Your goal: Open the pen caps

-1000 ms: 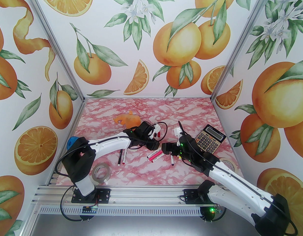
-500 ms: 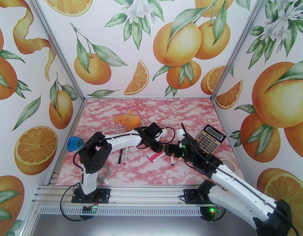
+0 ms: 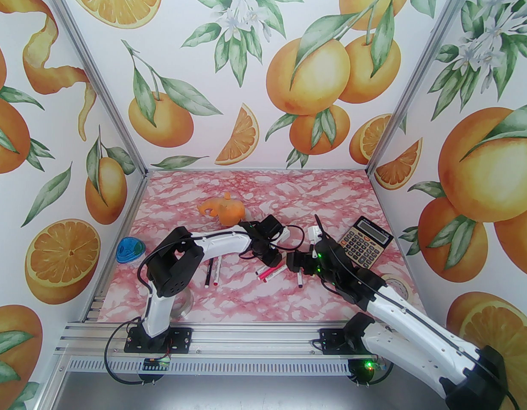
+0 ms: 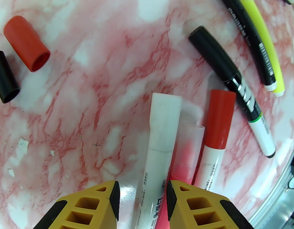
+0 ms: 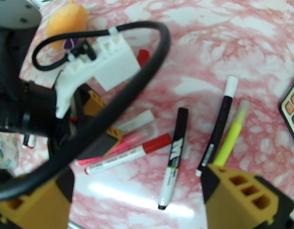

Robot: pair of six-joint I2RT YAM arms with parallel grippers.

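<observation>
My left gripper (image 4: 142, 187) hangs low over the pens, open a little. Its yellow fingers (image 4: 114, 199) straddle the barrel of a white-capped pen (image 4: 162, 127) lying on the marble top, with a gap on the left side. Beside that pen lie a pink highlighter (image 4: 188, 151) with a clear cap, a red-capped marker (image 4: 219, 118) and a black-capped marker (image 4: 220, 61). Further off are a black pen (image 4: 249, 32) and a yellow pen (image 4: 261, 25). A loose red cap (image 4: 26, 43) and a loose black cap (image 4: 5, 76) lie to the left. My right gripper (image 5: 137, 197) is wide open above the table, holding nothing.
A calculator (image 3: 366, 239) sits at the right, an orange toy (image 3: 223, 209) behind the left arm and a blue object (image 3: 129, 250) at the left edge. Two more pens (image 3: 213, 271) lie left of the cluster. Tape rolls rest at the right (image 3: 398, 286) and under the left arm (image 3: 184, 306).
The left arm has swung right and come down over the pen cluster, its jaws a touch narrower. The right arm has shifted slightly to the right.
</observation>
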